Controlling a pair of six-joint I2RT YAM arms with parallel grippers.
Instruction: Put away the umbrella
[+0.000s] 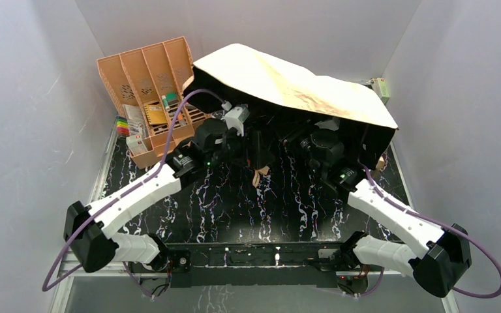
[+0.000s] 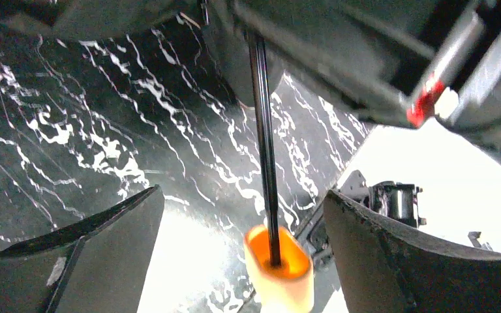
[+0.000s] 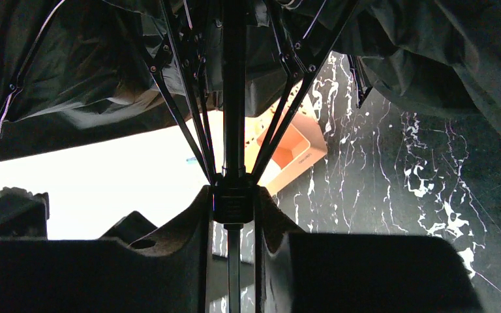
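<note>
Umbrella point(image 1: 287, 85) open, canopy tilted over the back of the worktop point(image 1: 235, 202). Right tool point(image 3: 233, 202) clamped on its shaft point(image 3: 233, 98). Left tool point(image 2: 241, 218) spread wide, handle point(image 2: 279, 274) between the fingers, touching neither.

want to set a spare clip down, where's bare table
Bare table lies near centre, between the left arm and right arm, in front of the umbrella. A small strip sits before the organizer. The back is crowded: umbrella, organizer, both arms reaching under.
</note>
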